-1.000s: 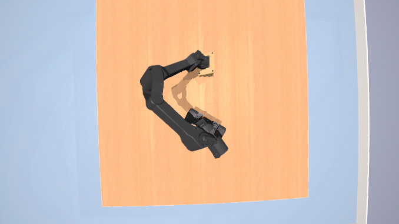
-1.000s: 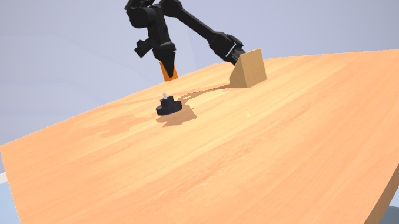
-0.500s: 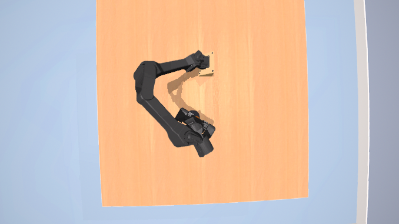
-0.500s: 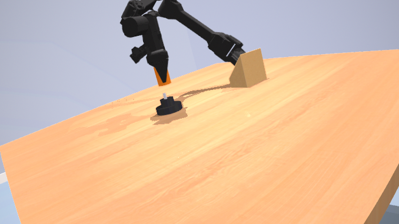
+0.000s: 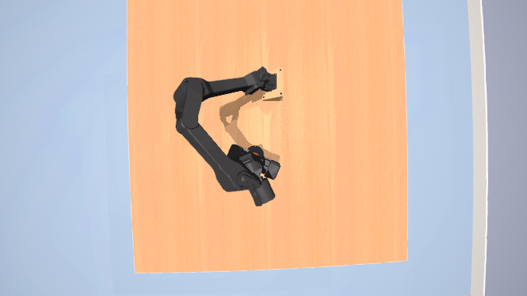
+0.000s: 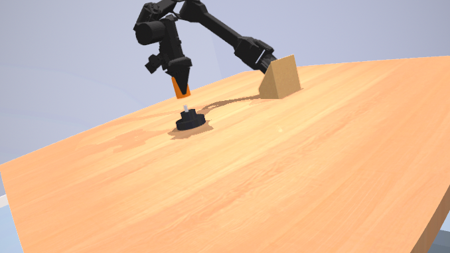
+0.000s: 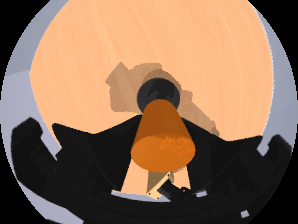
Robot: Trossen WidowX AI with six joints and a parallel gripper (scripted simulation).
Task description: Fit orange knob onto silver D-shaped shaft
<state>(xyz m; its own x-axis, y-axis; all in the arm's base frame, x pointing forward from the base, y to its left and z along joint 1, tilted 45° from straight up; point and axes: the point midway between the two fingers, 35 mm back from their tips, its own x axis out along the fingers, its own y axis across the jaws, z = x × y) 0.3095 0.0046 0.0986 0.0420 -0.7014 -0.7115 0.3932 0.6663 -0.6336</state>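
Note:
The orange knob (image 5: 256, 154) (image 6: 178, 95) (image 7: 162, 152) is held between the fingers of my gripper (image 6: 184, 93) (image 7: 160, 119), which is shut on it. In the exterior view the knob leans slightly and is a short way above the silver shaft (image 6: 185, 107), not touching it. The shaft stands upright on the black round pedestal (image 6: 190, 124) (image 7: 144, 96). In the wrist view the knob overlaps the pedestal's near part and hides the shaft. The knob's underside hole and its flat side are hidden, and I cannot tell how the two flats line up.
The arm's base is fixed to a tan wedge block (image 5: 278, 83) (image 6: 289, 78) on the wooden table (image 5: 342, 161) (image 6: 265, 177). The arm bends out around to the left in the top view. Arm shadows lie around the pedestal.

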